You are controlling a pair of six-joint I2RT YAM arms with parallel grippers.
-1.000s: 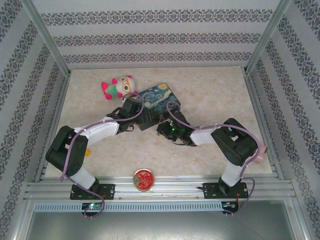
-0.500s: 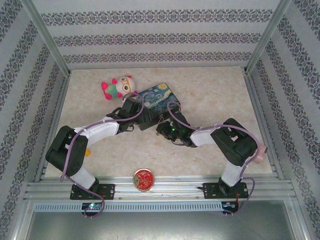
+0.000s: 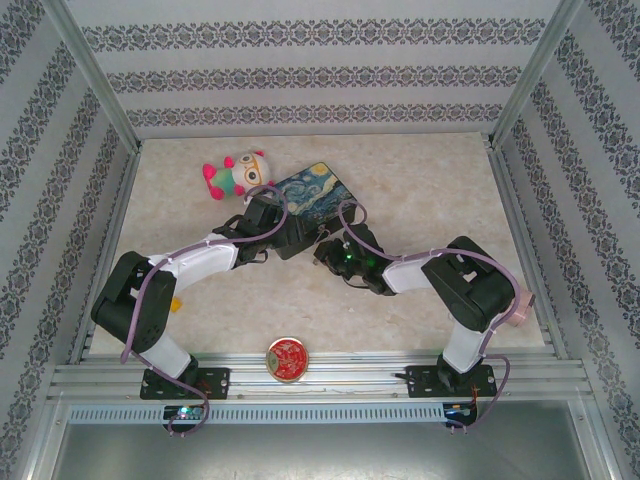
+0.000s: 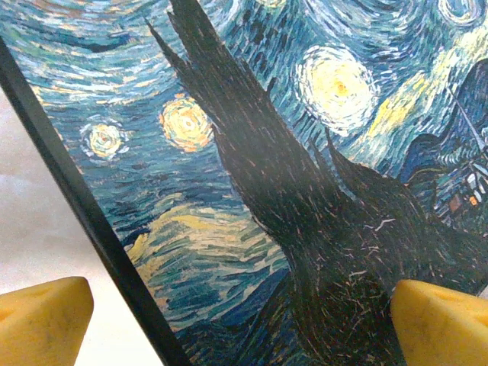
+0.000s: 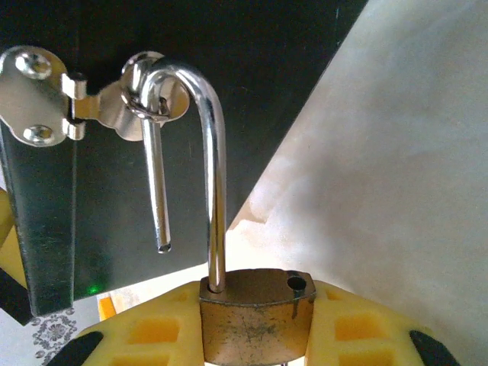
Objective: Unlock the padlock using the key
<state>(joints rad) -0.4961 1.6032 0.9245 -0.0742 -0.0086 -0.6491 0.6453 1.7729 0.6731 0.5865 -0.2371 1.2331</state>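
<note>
Pinching the light, hard, slippery-looking padlock by its flat brass sides is the right gripper; the left gripper gapes wide.

walls: white, dark damask stripes | tabletop: beige marbled | frame: aluminium rails

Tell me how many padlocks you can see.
1: the padlock, clamped in the right gripper, its open shackle hooked through the hasp loop. Others may be hidden.

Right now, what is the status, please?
Left end effector open above painted box. Right end effector shut on padlock. Shackle open, hooked through hasp ring.
</note>
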